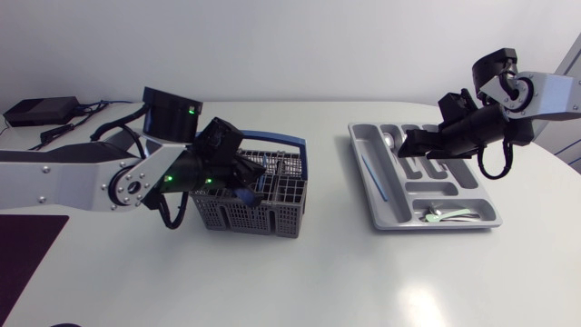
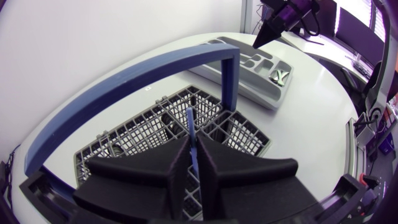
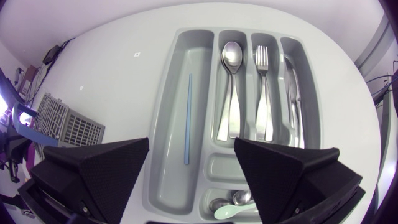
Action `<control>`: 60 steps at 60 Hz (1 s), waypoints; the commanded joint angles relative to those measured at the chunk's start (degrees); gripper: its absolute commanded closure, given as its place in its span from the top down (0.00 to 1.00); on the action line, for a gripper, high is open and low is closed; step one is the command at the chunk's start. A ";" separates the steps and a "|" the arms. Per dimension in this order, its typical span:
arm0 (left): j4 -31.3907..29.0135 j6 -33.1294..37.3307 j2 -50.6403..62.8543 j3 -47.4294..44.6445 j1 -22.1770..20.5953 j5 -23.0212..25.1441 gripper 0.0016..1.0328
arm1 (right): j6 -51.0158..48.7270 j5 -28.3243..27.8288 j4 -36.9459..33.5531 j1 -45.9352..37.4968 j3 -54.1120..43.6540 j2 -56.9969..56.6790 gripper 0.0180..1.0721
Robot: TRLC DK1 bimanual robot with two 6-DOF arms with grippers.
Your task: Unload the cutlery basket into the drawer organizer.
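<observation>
- Left gripper (image 2: 193,142): its matte wedge fingers are pinched narrow on a thin blue stick (image 2: 190,121). The stick stands upright between them in a cell of the basket (image 2: 143,127).
- Around the gripper, the basket is a grey plastic lattice, and its broad blue handle (image 2: 155,68) arches ahead. Whether more cutlery sits in the cells cannot be told.
- Right gripper (image 3: 192,146): its fingers are spread wide and empty, hovering over the organizer (image 3: 163,124).
- Close under those fingers lies a pale green spoon (image 3: 233,211). Further ahead, the smooth grey moulded organizer holds a matching stick (image 3: 189,118) in its long slot, beside shiny steel spoons (image 3: 231,56), forks (image 3: 262,62) and knives (image 3: 292,93).
- Unloading looks mostly done; at least the held stick remains.
</observation>
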 commanded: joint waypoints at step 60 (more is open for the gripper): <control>5.67 0.89 -23.38 -8.63 3.46 7.57 0.03 | -12.40 -2.47 13.13 8.73 -15.86 -16.99 0.94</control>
